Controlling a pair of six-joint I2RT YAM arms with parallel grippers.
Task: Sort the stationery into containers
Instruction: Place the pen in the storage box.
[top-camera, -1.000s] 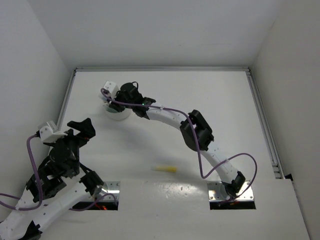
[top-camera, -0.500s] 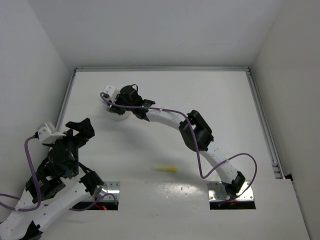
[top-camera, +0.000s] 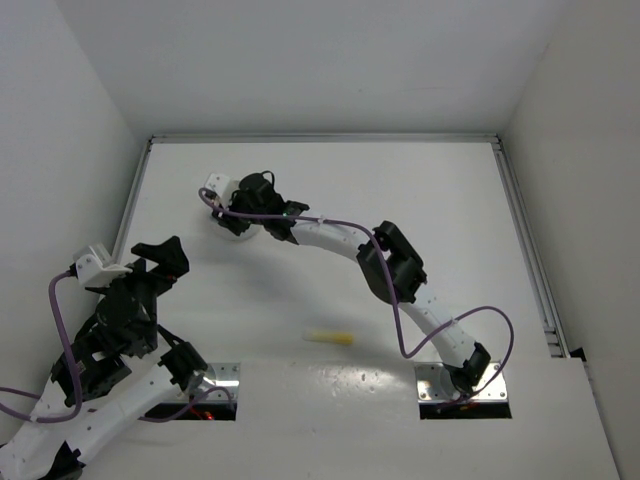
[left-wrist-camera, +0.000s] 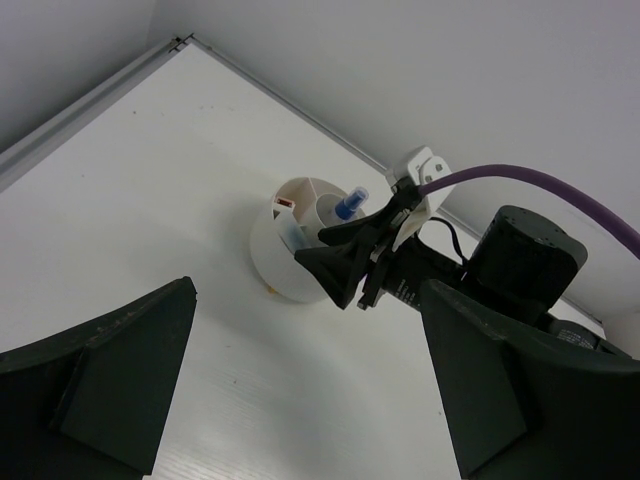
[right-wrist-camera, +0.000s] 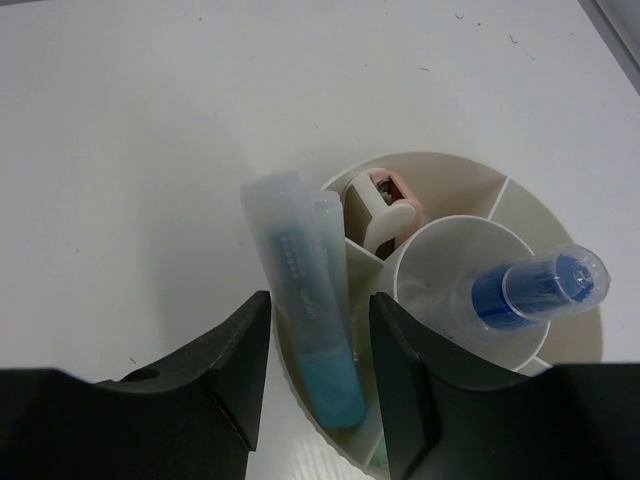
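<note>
The round white container with inner dividers stands at the far left of the table. My right gripper hangs over it, open. A light blue marker stands between its fingers, leaning in a rim compartment, with a thin gap on each side. A clear blue-capped tube stands in the middle cup, and a pink and white eraser lies in another compartment. A yellow marker lies alone on the table near the front. My left gripper is open and empty, well short of the container.
The right arm stretches diagonally across the table from its base. A raised rail runs along the right edge and white walls close in the left and back sides. A bit of green marker shows at the container's near edge.
The right gripper's jaws have spread apart and let go of the light blue marker, which now rests in the container. The left arm has not moved.
</note>
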